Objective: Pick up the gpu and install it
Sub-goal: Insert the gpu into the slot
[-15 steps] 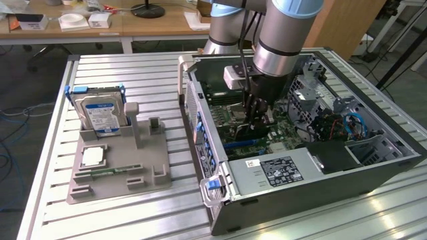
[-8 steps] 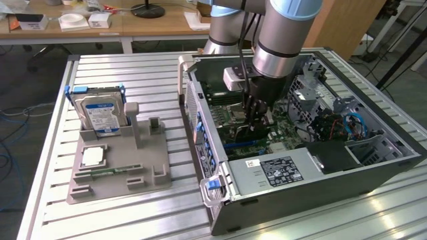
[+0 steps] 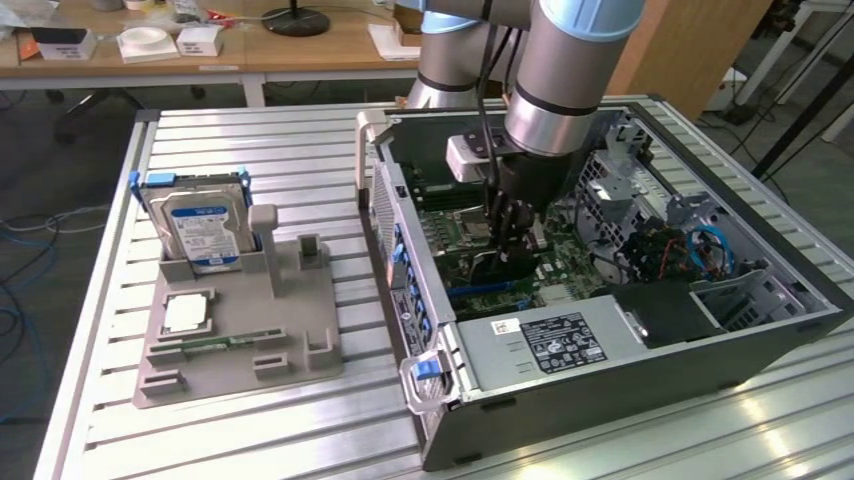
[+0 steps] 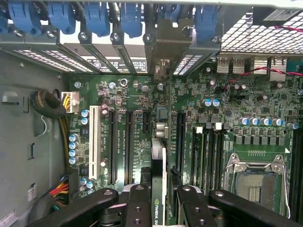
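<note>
The gpu (image 4: pixel 157 163) is a thin dark card seen edge-on in the wrist view, with a green logo near my fingers. My gripper (image 4: pixel 159 201) is opening around it, one black finger (image 4: pixel 137 205) on each side. The card stands over the green motherboard (image 4: pixel 128 99), in line with an expansion slot and the rear slot openings. I cannot tell whether it is seated. In the exterior view my gripper (image 3: pixel 513 250) reaches straight down into the open computer case (image 3: pixel 400 230), with the dark gpu (image 3: pixel 497 270) below it.
A grey fixture tray (image 3: pixel 267 340) at the exterior view's left carries a silver hard drive (image 3: pixel 200 230), a processor chip (image 3: pixel 187 312) and a memory stick (image 3: pixel 214 343). Inside the case are the power supply (image 3: pixel 561 340), cables (image 3: pixel 694 250), blue slot latches (image 4: pixel 97 16) and an empty processor socket (image 4: pixel 255 184).
</note>
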You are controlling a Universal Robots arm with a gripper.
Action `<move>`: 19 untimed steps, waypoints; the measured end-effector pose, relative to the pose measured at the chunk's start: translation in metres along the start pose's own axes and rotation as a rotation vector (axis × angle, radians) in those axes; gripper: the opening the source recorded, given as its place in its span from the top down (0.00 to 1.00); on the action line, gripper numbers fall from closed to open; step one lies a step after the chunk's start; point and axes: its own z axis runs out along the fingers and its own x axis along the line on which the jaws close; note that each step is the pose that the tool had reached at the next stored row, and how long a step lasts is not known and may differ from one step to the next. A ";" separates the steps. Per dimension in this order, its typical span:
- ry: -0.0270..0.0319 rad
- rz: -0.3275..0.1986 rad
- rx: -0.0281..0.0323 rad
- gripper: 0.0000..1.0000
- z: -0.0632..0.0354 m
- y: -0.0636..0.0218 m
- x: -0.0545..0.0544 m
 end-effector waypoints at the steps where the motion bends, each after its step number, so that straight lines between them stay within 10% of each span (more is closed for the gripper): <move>1: 0.0001 0.000 -0.0001 0.74 0.0001 0.0000 0.000; 19: -0.0003 0.000 -0.0001 0.74 0.0042 0.0001 -0.003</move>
